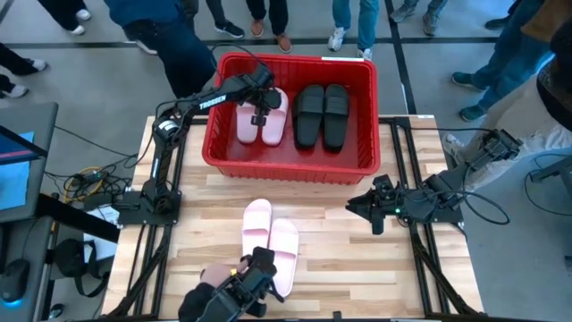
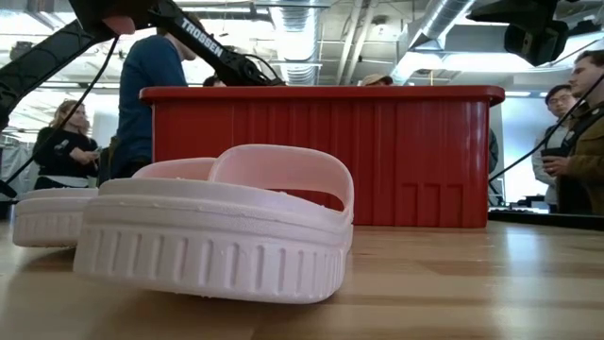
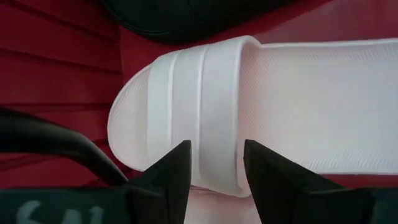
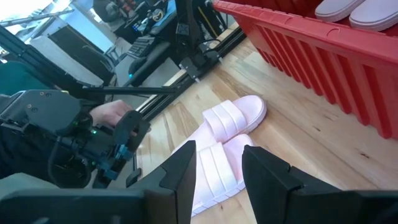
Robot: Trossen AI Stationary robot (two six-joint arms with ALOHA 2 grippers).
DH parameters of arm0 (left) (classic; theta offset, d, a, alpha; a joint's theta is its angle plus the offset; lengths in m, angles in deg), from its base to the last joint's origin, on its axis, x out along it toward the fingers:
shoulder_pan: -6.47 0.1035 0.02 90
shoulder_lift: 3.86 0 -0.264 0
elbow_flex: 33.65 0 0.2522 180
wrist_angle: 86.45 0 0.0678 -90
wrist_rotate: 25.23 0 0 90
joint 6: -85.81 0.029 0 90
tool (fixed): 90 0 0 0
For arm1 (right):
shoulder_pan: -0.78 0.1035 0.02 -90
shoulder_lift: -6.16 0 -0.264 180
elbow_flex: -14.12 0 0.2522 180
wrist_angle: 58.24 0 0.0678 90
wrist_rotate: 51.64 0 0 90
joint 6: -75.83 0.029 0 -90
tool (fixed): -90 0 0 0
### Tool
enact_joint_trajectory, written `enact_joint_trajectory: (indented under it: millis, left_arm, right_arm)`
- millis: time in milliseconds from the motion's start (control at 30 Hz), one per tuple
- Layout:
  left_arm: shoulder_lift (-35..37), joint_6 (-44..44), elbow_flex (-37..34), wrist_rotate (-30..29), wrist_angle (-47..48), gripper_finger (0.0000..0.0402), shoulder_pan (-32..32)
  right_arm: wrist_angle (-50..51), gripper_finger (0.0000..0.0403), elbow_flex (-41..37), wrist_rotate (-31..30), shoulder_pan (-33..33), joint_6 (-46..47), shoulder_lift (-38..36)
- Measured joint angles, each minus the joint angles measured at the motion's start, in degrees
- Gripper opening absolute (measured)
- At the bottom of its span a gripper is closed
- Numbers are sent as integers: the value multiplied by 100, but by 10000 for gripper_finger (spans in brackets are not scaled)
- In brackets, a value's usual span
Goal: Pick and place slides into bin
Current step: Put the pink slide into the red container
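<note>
Inside the large red ribbed plastic bin [image 1: 290, 170], two pale pink foam slides [image 1: 261, 116] and two black rubber slides [image 1: 322, 114] lie abreast; the left gripper [image 1: 260, 113], fingers spread, hovers over the pink pair. Two more pink slides [image 1: 271, 246] rest on the wooden table [image 1: 357, 259], the right gripper [image 1: 351, 205] parted nearby.

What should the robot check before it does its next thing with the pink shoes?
1. Left gripper open over the bin: ok, its fingers straddle a pink slide's strap there.
2. Pink pair and black pair lying flat in the bin: ok.
3. Two pink slides waiting on the table: ok.
4. Right gripper free and empty: ok, it hangs open, apart from the slides.
5. Table clear of people: not ok, a hand holding a device is beside the slides.
</note>
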Motion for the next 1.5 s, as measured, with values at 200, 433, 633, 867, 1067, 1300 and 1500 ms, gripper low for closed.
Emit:
enact_joint_trajectory:
  millis: [200,433,633,867,1067,1300,1500]
  left_arm:
    - [11,-242,158,132,255,137,-61]
    - [37,-586,813,436,976,138,-102]
    - [39,-815,1458,448,1429,138,-223]
    - [39,-1176,2339,462,2234,138,-432]
    - [66,-1573,3148,492,2979,138,-541]
    - [761,-1939,3005,622,3239,138,-592]
    - [1410,-2230,3003,732,3368,138,-605]
  right_arm:
    - [8,118,0,10,0,-3,0]
    - [22,118,0,12,71,-60,0]
    - [4,118,0,6,175,-98,0]
    - [0,118,0,-6,310,-158,0]
    - [-4,118,0,-10,339,-337,0]
    - [-74,118,0,-8,339,-653,0]
    - [-133,118,0,-8,339,-776,-7]
